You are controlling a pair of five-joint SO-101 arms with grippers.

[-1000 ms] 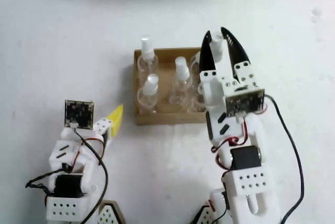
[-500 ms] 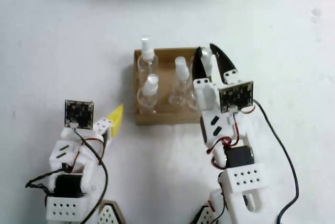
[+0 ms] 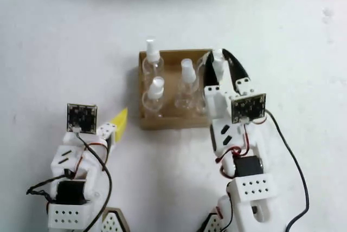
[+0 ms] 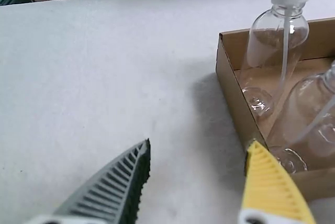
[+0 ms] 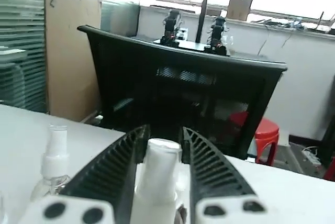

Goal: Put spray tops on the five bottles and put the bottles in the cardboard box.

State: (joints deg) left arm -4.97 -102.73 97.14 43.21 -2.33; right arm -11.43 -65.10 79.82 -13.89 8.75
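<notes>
The cardboard box [image 3: 168, 121] sits mid-table with three clear bottles [image 3: 156, 94] standing in it, each with a white spray top. My right gripper [image 3: 217, 57] is over the box's right side, its black fingers shut on the spray top [image 5: 159, 174] of another bottle; that bottle's body is hidden under the arm. A capped bottle [image 5: 55, 156] stands to the left of it. My left gripper [image 4: 196, 182] rests low on the table left of the box [image 4: 230, 77], open, with nothing between its grey and yellow fingers [image 3: 119, 121]. Two bottles [image 4: 275, 51] stand near that corner.
Bare white table lies left, right and beyond the box. The table's far edge runs along the top of the high view. The right arm's body covers the box's right wall. A brown-edged piece [image 3: 116, 218] lies at the near edge between the arm bases.
The right arm has drawn back toward its base and come lower, the spray top staying between its fingers. The left arm has not moved.
</notes>
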